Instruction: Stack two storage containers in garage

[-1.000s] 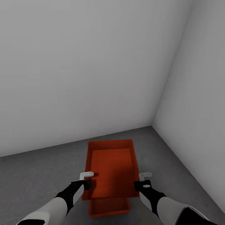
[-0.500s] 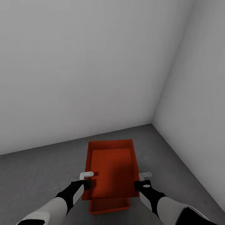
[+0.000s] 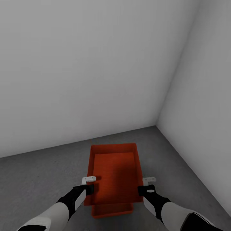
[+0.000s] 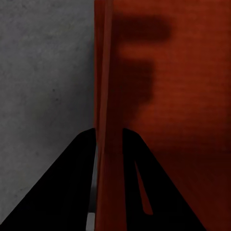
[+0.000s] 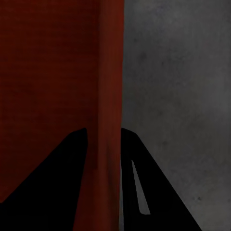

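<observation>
Orange-red and lidless, the upper storage container (image 3: 114, 175) hangs between both grippers in the corner of the garage, over the dark grey speckled floor (image 3: 41, 179). Its open top faces up and its ribbed inner bottom is bare. Beneath it, partly hidden, sits the lower storage container (image 3: 112, 210), whose near end sticks out toward the robot below the held bin's near wall. Whether the two bins touch cannot be told from the head view.

At the held bin's left long wall, the left gripper (image 3: 89, 180) is closed over the rim; in the left wrist view its two dark fingers (image 4: 72, 187) straddle the thin orange wall (image 4: 103, 96), one outside over the concrete, one inside over the bin's bottom. On the opposite long wall, the right gripper (image 3: 149, 181) clamps the rim the same way, and the right wrist view shows its fingers (image 5: 159, 187) on either side of that wall (image 5: 110, 72), with grey floor on the outer side.

Two plain white-grey walls (image 3: 96, 64) meet in a corner beyond the bins, the seam running down to the floor just behind and to the right of them. Both black-and-white forearms reach forward from the lower edge of the head view.
</observation>
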You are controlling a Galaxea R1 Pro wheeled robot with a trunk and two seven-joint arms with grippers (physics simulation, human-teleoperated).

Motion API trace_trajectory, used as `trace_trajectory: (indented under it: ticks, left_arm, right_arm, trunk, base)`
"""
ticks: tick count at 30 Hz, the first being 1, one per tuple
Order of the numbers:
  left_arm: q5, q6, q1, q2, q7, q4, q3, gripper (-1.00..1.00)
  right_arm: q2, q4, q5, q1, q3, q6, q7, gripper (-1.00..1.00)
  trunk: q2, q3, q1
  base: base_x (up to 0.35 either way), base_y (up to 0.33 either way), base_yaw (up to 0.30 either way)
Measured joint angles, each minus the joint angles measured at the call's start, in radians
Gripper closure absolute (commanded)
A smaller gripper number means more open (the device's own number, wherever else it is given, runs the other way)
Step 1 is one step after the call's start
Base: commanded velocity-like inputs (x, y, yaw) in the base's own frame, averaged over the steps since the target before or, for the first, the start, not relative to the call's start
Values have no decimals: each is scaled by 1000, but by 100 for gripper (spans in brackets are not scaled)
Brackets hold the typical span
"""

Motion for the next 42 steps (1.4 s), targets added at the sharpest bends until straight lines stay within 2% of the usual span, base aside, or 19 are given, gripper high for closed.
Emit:
trace_trajectory:
  ticks: [42]
  left_arm:
    - [0,0,0,0,0,0,0,100]
  right_arm:
    - [0,1,0,0,-1,-1,0,100]
  trunk:
    - [0,-2,0]
  base:
    - [0,0,48]
